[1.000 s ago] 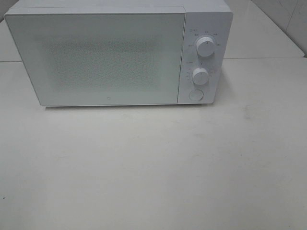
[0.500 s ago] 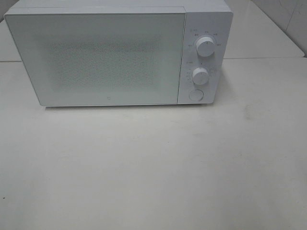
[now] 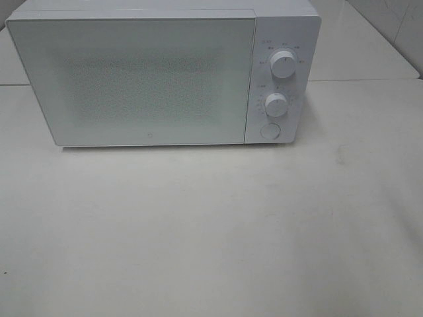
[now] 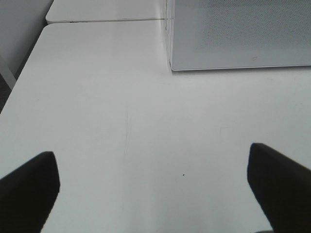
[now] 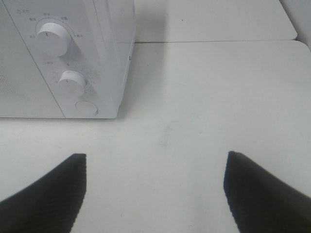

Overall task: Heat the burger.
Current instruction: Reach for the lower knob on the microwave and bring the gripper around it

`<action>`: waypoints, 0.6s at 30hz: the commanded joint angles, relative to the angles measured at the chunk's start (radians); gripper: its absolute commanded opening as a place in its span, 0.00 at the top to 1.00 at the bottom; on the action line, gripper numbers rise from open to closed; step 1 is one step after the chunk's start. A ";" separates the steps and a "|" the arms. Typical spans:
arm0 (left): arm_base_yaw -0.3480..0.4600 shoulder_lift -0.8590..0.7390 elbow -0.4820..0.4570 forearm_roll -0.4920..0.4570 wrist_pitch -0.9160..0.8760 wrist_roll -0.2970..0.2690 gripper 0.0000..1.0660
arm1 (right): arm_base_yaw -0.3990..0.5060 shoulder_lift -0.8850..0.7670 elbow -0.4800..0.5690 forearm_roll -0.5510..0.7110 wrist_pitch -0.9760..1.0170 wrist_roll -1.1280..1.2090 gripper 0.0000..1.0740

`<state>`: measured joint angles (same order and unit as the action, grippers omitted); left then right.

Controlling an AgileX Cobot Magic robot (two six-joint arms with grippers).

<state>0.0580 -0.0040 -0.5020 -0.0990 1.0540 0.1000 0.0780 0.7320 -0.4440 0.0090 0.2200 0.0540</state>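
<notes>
The burger is out of view in every frame. A white microwave (image 3: 152, 76) stands at the back of the table with its door (image 3: 132, 79) shut. Its two knobs (image 3: 283, 65) and a round button (image 3: 269, 131) sit on the right panel. Neither arm shows in the high view. My left gripper (image 4: 153, 194) hangs open over bare table in front of the microwave's left corner (image 4: 171, 68), with nothing between its fingers. My right gripper (image 5: 155, 191) is open too, over the table in front of the control panel (image 5: 63, 73), empty.
The white table (image 3: 211, 231) spreads in front of the microwave. A second table surface (image 3: 360, 46) joins behind at a seam. The table's left edge (image 4: 19, 82) shows in the left wrist view, with a wall beyond.
</notes>
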 commanded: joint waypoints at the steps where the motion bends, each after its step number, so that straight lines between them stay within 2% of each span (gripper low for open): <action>1: -0.008 -0.023 0.003 0.003 -0.015 -0.007 0.06 | -0.004 0.108 0.004 0.004 -0.157 0.007 0.30; 18: -0.008 -0.023 0.003 0.003 -0.015 -0.007 0.06 | -0.004 0.483 0.010 0.003 -0.673 0.027 0.30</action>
<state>0.0580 -0.0040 -0.5020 -0.0990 1.0540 0.1000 0.0780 1.2100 -0.4340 0.0110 -0.4160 0.0740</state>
